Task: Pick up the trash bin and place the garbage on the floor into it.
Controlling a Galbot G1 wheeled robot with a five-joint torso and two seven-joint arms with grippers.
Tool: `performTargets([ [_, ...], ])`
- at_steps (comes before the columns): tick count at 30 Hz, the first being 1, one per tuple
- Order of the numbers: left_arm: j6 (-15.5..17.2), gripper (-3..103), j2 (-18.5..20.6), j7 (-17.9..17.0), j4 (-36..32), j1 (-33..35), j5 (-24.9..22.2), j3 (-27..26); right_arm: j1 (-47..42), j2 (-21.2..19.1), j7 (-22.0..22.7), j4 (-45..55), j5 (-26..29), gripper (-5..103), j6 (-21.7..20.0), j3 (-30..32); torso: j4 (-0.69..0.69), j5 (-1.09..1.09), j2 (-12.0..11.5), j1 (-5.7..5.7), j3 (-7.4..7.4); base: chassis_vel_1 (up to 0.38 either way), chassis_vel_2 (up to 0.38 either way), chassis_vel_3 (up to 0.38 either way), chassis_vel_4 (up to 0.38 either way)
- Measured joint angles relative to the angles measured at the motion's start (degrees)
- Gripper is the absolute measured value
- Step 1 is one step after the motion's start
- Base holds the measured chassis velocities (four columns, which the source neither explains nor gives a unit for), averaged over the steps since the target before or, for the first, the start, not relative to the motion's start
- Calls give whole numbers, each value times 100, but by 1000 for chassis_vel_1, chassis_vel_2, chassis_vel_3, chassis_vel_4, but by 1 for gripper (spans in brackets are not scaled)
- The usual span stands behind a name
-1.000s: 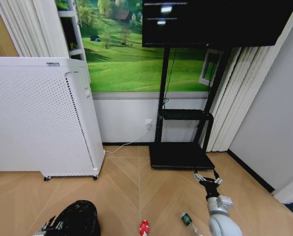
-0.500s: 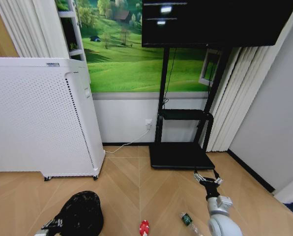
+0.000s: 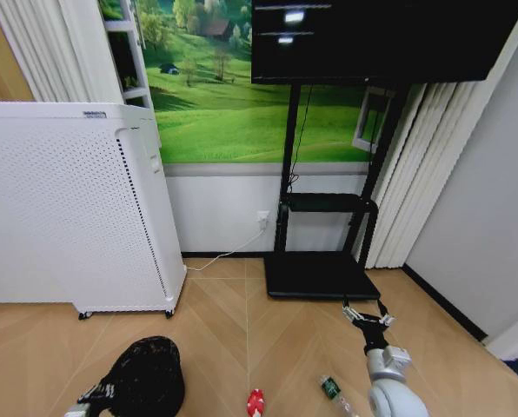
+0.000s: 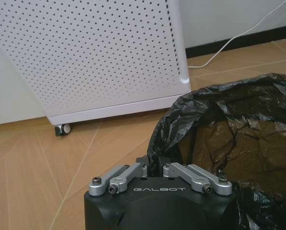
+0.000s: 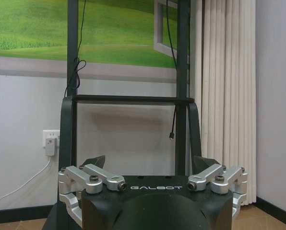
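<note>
The trash bin (image 3: 148,377), a small black mesh basket with a black liner, hangs tilted low at the front left. My left gripper (image 3: 96,396) is shut on its rim. In the left wrist view the left gripper (image 4: 155,166) pinches the liner-covered edge of the trash bin (image 4: 239,129). Two garbage pieces lie on the wooden floor: a crushed red-and-white piece (image 3: 255,402) and a small green bottle (image 3: 332,387). My right gripper (image 3: 366,314) is held above the floor just beyond the bottle, open and holding nothing. In the right wrist view the right gripper (image 5: 151,162) faces the black stand.
A large white perforated appliance (image 3: 68,208) on castors stands at the left, close behind the bin. A black TV stand (image 3: 320,274) with a flat base sits against the back wall. A white cable (image 3: 229,254) runs along the floor. Curtains and a grey wall (image 3: 476,226) close off the right.
The trash bin has shifted slightly right and up in my left gripper. The right arm and the garbage have not moved.
</note>
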Motion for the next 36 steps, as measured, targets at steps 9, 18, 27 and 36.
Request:
performTargets([
  [9,-102,7,9,-110,-605,-77,96,-184,-5,8,-55,-36,-15,100,59,-10,0,15,0,0,-1,0,0,0,0],
  [18,-179,7,-105,-99,-581,-27,274,-68,-25,-2,-63,-37,-14,100,85,6,0,12,0,0,-2,0,0,0,0],
  [27,-181,7,-143,-118,-754,-85,289,27,-22,-6,-68,-38,-7,100,103,16,-2,14,0,0,-2,0,0,0,0],
  [36,-247,7,-557,-109,-875,131,471,381,23,-17,-91,-45,-4,100,112,-15,0,13,1,-1,-2,0,0,0,0],
])
